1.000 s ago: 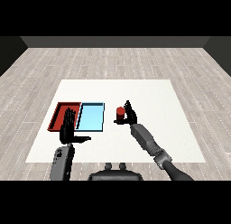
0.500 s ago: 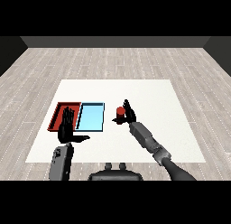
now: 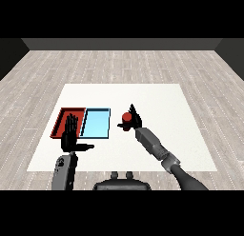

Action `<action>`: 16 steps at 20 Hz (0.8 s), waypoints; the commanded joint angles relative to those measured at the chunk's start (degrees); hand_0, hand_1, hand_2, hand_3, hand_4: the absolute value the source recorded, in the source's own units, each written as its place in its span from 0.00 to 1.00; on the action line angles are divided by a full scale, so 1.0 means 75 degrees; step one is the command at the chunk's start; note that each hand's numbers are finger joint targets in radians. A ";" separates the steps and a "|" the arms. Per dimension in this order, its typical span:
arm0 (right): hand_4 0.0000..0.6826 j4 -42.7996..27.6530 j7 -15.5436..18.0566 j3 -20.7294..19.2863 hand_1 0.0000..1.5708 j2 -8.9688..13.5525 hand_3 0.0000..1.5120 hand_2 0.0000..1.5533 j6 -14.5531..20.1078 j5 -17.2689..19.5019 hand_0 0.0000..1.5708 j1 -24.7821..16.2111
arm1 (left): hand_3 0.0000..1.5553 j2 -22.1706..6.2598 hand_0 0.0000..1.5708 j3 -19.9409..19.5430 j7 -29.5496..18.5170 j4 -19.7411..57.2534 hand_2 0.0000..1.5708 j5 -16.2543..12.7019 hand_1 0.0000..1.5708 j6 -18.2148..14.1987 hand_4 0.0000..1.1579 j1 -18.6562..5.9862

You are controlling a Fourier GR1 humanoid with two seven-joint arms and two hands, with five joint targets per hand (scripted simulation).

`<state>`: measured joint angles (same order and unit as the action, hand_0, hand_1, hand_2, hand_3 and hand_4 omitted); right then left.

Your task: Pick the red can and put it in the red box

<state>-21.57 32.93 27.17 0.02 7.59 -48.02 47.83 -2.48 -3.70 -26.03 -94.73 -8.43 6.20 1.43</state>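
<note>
A white table point(image 3: 157, 94) is sitting on grey plank flooring. The right hand point(image 3: 135, 118) is curling round the red can point(image 3: 126, 117), just right of the blue tray point(image 3: 96, 123); the red tray point(image 3: 62, 121) is lying to its left. The left hand point(image 3: 71, 135) is hovering flat, fingers straight, probably waiting.

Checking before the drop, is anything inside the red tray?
The visible floor of the red tray is bare. The left robot hand covers its near right part. The red can is in the right robot hand.

Right robot hand point(image 3: 135, 119) closed in on the red can point(image 3: 127, 117), just right of the light blue tray point(image 3: 96, 123).
</note>
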 commanded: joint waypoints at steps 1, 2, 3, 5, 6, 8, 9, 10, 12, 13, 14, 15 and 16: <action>0.43 0.0655 0.0294 0.0190 0.89 -0.0002 0.91 0.91 0.0512 -0.0005 0.89 0.0229 | 0.00 -0.0065 0.00 -0.0163 -0.0120 0.0591 0.00 -0.0014 0.00 0.0013 0.00 -0.0471; 0.72 0.0191 0.0118 0.0438 0.97 -0.0002 0.97 0.97 0.0812 -0.0320 0.97 0.0154 | 0.00 0.0122 0.00 0.0161 -0.0184 0.0011 0.00 0.0142 0.00 -0.0019 0.00 0.0126; 0.72 0.0023 0.0084 0.0199 0.97 -0.0002 0.97 0.97 0.0934 -0.0090 0.97 0.0158 | 0.00 0.0017 0.00 -0.0016 0.0046 0.0314 0.00 0.0033 0.00 -0.0057 0.00 -0.0400; 0.84 0.0329 -0.0076 0.0506 0.97 -0.0002 0.95 0.95 0.1292 -0.0027 0.97 0.0145 | 0.00 0.0218 0.00 0.0165 -0.0709 0.0390 0.00 0.0269 0.00 0.0013 0.00 0.0412; 0.84 -0.0184 -0.0400 0.0915 0.97 -0.0002 0.95 0.95 0.1617 -0.0223 0.97 0.0144 | 0.00 -0.0084 0.00 -0.0192 -0.0419 0.0451 0.00 -0.0004 0.00 0.0111 0.00 0.0015; 0.84 0.0171 -0.0487 0.0832 0.98 -0.0002 0.94 0.95 0.1589 -0.0097 0.98 0.0389 | 0.00 0.0077 0.00 0.0040 0.0060 0.0139 0.00 0.0020 0.00 -0.0050 0.00 -0.0011; 0.84 0.0582 -0.0251 0.0776 0.98 -0.0002 0.94 0.95 0.1493 -0.0059 0.98 0.0533 | 0.00 0.0049 0.00 0.0093 0.0121 -0.0242 0.00 0.0124 0.00 -0.0128 0.00 0.0146; 0.84 -0.0183 -0.0551 0.1219 0.98 -0.0002 0.94 0.95 0.1955 -0.0322 0.98 0.0175 | 0.00 -0.0068 0.00 -0.0031 0.0309 -0.0088 0.00 -0.0047 0.00 -0.0021 0.00 -0.0123; 0.81 0.0319 -0.0460 0.1246 0.97 -0.0002 0.94 0.95 0.1658 -0.0039 0.97 0.0256 | 0.00 -0.0089 0.00 -0.0196 0.0125 0.0093 0.00 -0.0180 0.00 0.0034 0.00 -0.0188; 0.81 0.0120 -0.0487 0.1166 0.97 -0.0001 0.94 0.95 0.1792 -0.0063 0.97 0.0290 | 0.00 -0.0064 0.00 -0.0008 0.0152 -0.0343 0.00 -0.0102 0.00 0.0089 0.00 0.0157; 0.81 0.0451 -0.0246 0.1247 0.97 -0.0001 0.94 0.95 0.1640 -0.0085 0.97 0.0260 | 0.00 0.0022 0.00 -0.0028 0.0344 -0.0138 0.00 -0.0089 0.00 -0.0096 0.00 -0.0111; 0.80 0.0209 -0.0997 0.1221 0.97 -0.0001 0.94 0.95 0.1780 -0.0205 0.97 0.0615 | 0.00 -0.0076 0.00 -0.0153 0.0365 0.0129 0.00 -0.0068 0.00 -0.0136 0.00 -0.0504; 0.80 0.0054 -0.0852 0.1418 0.97 -0.0001 0.93 0.95 0.1898 -0.0304 0.97 0.0452 | 0.00 -0.0028 0.00 -0.0156 -0.0311 0.0616 0.00 0.0102 0.00 -0.0022 0.00 -0.0244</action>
<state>-20.77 29.11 35.53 0.18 20.18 -49.47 50.97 -2.64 -4.32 -25.44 -93.68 -8.54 5.85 0.13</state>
